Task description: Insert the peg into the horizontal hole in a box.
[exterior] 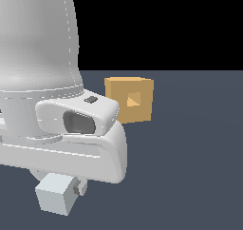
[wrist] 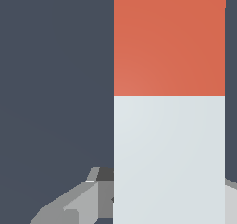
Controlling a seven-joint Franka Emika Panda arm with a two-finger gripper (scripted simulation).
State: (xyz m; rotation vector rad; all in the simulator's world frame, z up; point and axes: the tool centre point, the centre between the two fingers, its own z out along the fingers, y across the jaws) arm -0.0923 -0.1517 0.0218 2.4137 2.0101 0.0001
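Low at the exterior view's left, under the bulky white arm (exterior: 42,81): pale end of the peg (exterior: 56,197), poking out beneath the tool (exterior: 71,188). Tool state impossible to tell, fingers mostly hidden by the arm and the peg. In the wrist view, peg (wrist: 169,126) large, grey-white near the finger (wrist: 74,207), red end beyond. Farther back on the dark tabletop (exterior: 190,167), well apart from the peg: tan-orange box (exterior: 129,100), square hole (exterior: 133,100) in its facing side.

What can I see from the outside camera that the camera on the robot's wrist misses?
Only the exterior view shows the tan box, its square hole and the bulky white arm. Only the wrist view shows the red end section of the peg. Both show the peg's pale part and the dark grey floor.
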